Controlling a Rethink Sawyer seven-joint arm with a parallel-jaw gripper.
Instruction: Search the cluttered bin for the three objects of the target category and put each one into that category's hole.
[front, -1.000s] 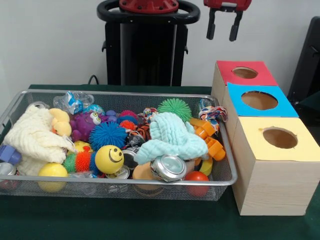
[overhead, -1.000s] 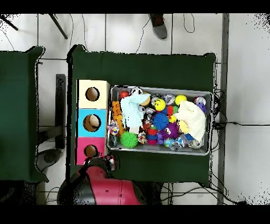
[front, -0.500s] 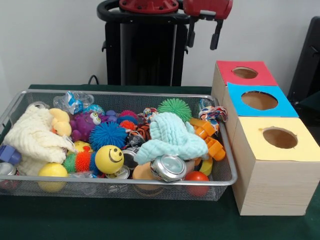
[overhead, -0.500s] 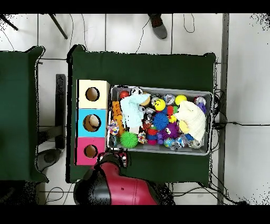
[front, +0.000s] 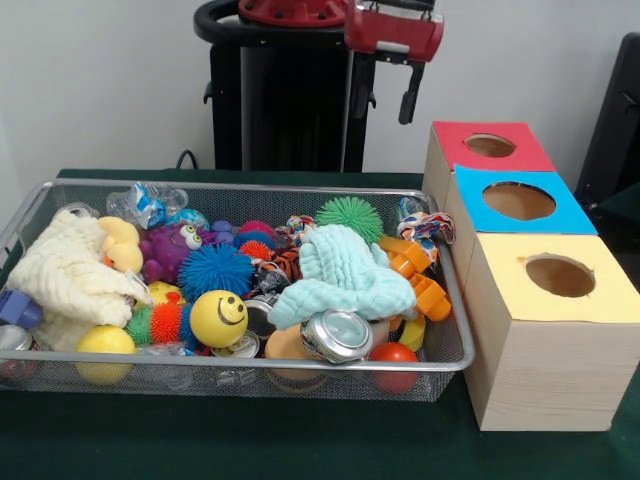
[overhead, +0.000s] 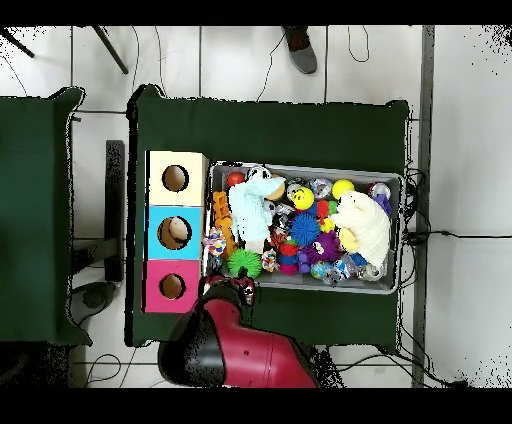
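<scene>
The gripper (front: 385, 92) hangs high up with its two black fingers (front: 409, 95) spread apart and nothing between them. It is up above the back edge of the wire bin (front: 455, 340), near the corner by the boxes. In the overhead view the red arm (overhead: 235, 350) reaches over the edge of the bin next to the green spiky ball (overhead: 243, 263). The bin sits on a green table (front: 300, 445) and is full of toys. There is a light blue cloth (front: 345, 272) near the boxes, a yellow smiley ball (front: 218, 318) near the front, a blue spiky ball (front: 214, 268), a shiny can (front: 337, 335) and a cream cloth (front: 62, 275) at one end. Just beside the bin stand three wooden boxes in a row, each with a round hole on top: a red-top box (front: 490, 146), a blue-top box (front: 517, 201) and a yellow-top box (front: 560, 277).
</scene>
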